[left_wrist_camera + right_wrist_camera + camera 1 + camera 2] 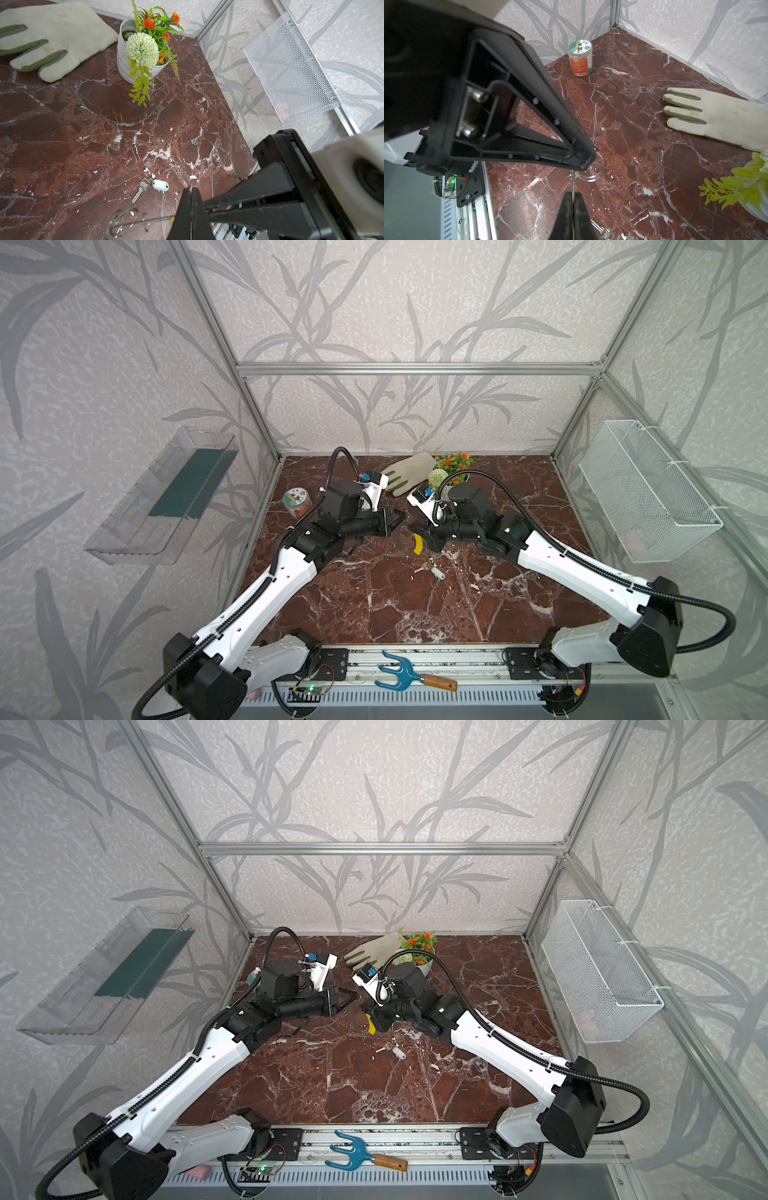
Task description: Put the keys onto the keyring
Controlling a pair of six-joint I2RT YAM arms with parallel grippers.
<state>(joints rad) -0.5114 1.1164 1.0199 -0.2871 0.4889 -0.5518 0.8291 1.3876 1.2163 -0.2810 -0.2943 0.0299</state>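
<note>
The keyring, a thin grey wire hoop with a yellow sleeve (419,544), hangs above the marble table (374,605) between my two grippers. In both top views the left gripper (400,517) and the right gripper (411,526) meet tip to tip over the table's middle. The right gripper (572,195) is shut on the hoop's wire (572,182). The left gripper (191,188) is shut, with a sliver of metal showing at its tip and small coiled rings (591,173) hanging beside it. The keys (143,188) with a white tag (160,185) lie loose on the marble, just in front of the sleeve (371,1025).
A white-and-green glove (409,472) and a flower pot (451,475) sit at the back. A patterned-lid jar (296,502) stands at the back left. A blue hand rake (399,672) rests on the front rail. A mesh basket (648,493) and a clear shelf (166,497) hang on the side walls.
</note>
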